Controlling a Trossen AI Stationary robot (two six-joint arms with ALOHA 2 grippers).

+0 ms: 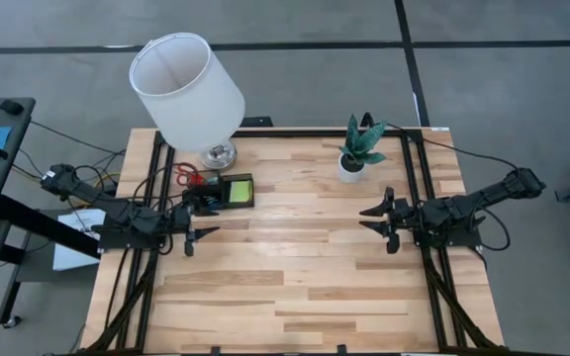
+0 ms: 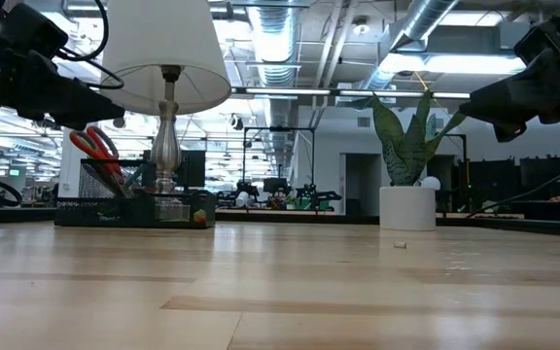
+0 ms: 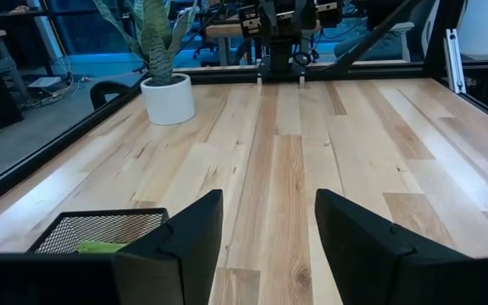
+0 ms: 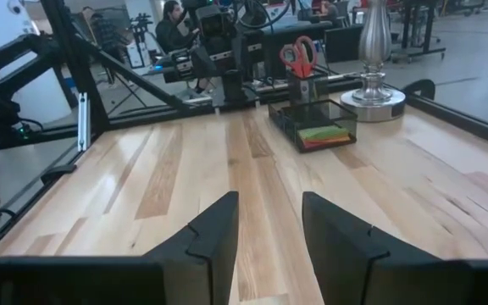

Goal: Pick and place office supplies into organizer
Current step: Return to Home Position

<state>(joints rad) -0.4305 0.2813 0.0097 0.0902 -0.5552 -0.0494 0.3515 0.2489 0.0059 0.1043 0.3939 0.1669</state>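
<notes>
Because your left gripper (image 1: 196, 222) hangs open and empty just beside the organizer (image 2: 129, 209), the way home is tight. A careless swing could clip the mesh wall or the red-handled scissors (image 2: 93, 146) standing in it, and shove the tray across the surface (image 1: 295, 277). The organizer sits by the lamp (image 1: 186, 84) base, with the lime-green sticky-note pad (image 4: 323, 133) inside. Your right gripper (image 1: 371, 219) is also open and holds nothing, well apart on the right side. No brand, label or writing can be read.

scissors (image 1: 185, 176) in organizer (image 4: 288, 127), organizer before lamp (image 1: 186, 87); plant (image 1: 362, 148) well right
</notes>
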